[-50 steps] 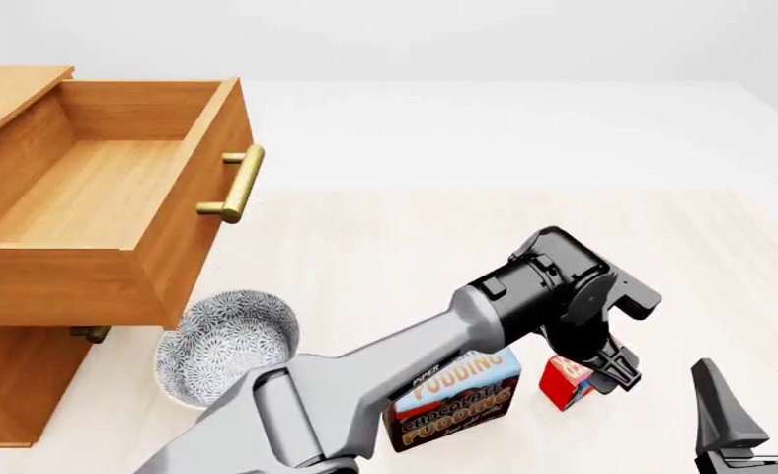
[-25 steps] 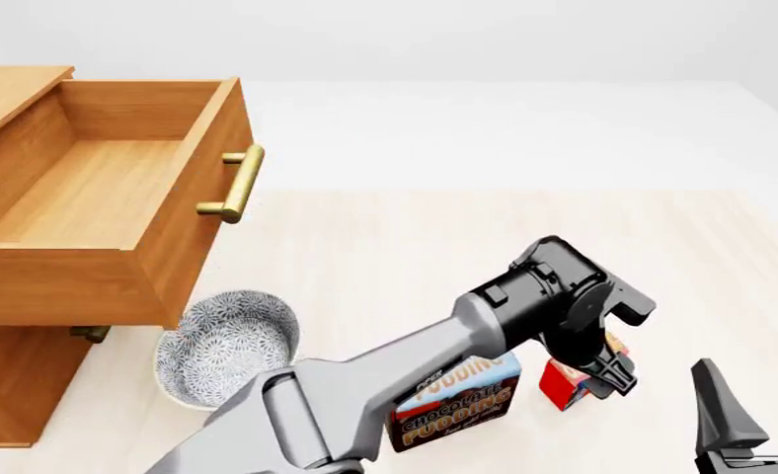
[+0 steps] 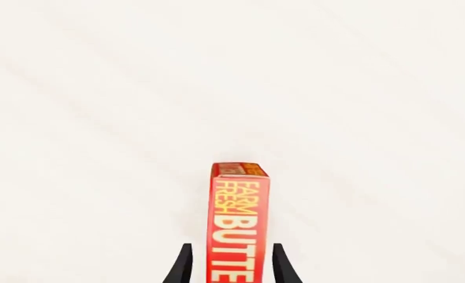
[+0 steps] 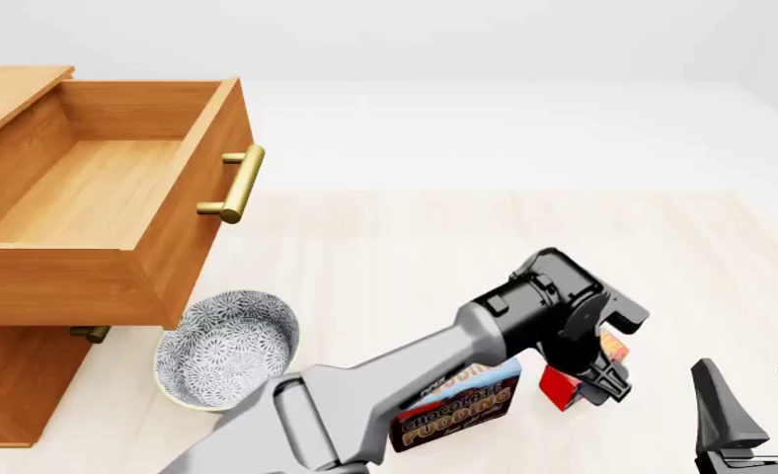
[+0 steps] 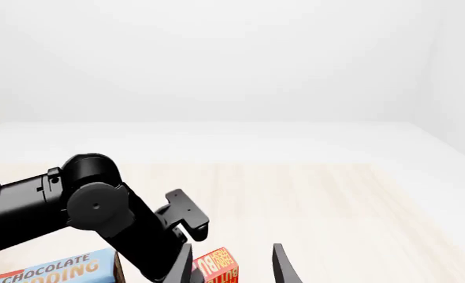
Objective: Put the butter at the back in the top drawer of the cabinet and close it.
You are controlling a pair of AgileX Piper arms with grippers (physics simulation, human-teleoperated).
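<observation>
The butter [image 4: 565, 386] is a small red box standing on the table at the front right, just right of the pudding box. In the left wrist view the butter [image 3: 239, 224] stands on edge between the two fingers, with a small gap on each side. My left gripper [image 4: 601, 369] is open and straddles it from above. My right gripper [image 4: 755, 400] stands open at the front right corner, apart from the butter [image 5: 215, 268]. The cabinet [image 4: 7, 380] is at the left, and its top drawer [image 4: 100, 188] is pulled out and holds nothing.
A patterned bowl [image 4: 224, 341] sits in front of the cabinet, under the open drawer. The chocolate pudding box [image 4: 458, 413] stands beneath my left arm's forearm. The drawer's brass handle [image 4: 232, 186] juts toward the table's middle.
My left gripper has sunk lower over the butter and shifted slightly forward, covering more of the pudding box. The right arm has not moved.
</observation>
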